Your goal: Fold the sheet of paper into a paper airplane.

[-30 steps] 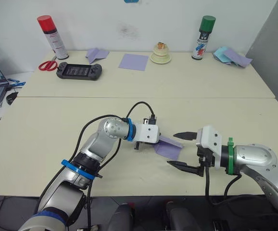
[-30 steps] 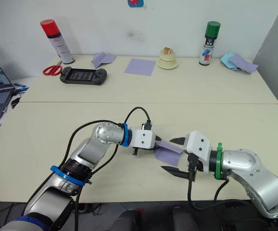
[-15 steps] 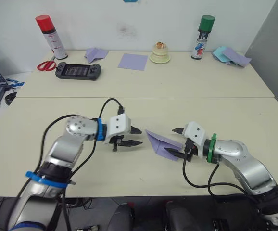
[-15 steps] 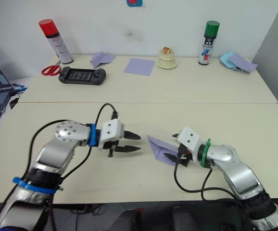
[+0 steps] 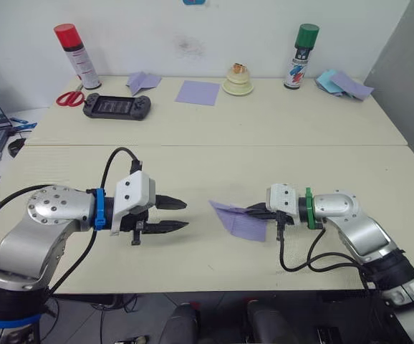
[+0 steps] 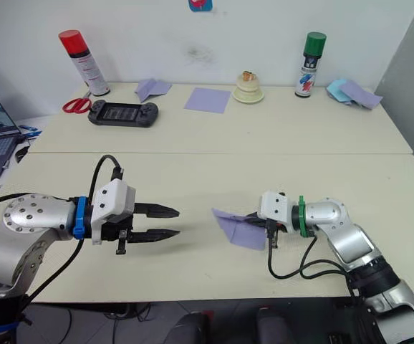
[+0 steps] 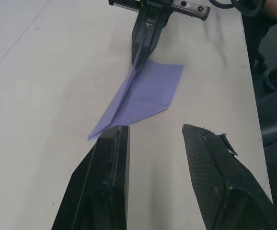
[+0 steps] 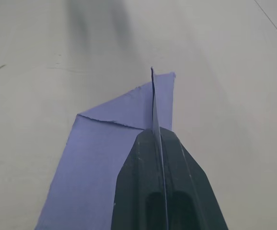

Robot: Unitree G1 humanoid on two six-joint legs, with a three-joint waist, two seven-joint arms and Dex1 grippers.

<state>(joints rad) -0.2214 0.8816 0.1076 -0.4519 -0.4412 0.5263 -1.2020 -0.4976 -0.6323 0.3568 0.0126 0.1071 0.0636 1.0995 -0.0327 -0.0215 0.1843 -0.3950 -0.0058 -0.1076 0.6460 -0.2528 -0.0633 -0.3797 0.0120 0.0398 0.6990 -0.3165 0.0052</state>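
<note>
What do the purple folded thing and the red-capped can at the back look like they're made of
The paper airplane: thin matte lavender paper, judging by its sharp creases and the upright fold pinched in the right gripper. The red-capped spray can: probably metal with a glossy printed label and a plastic cap; too far away to confirm.

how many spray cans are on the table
2. The red-capped spray can stands at the back left beside the scissors; the green-capped spray can stands at the back right, near the pale blue paper.

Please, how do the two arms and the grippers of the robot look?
Both arms are silver metal with black cables. The left gripper has a white housing, black fingers and a blue ring behind it. The right gripper has the same white housing and a green ring.
</note>
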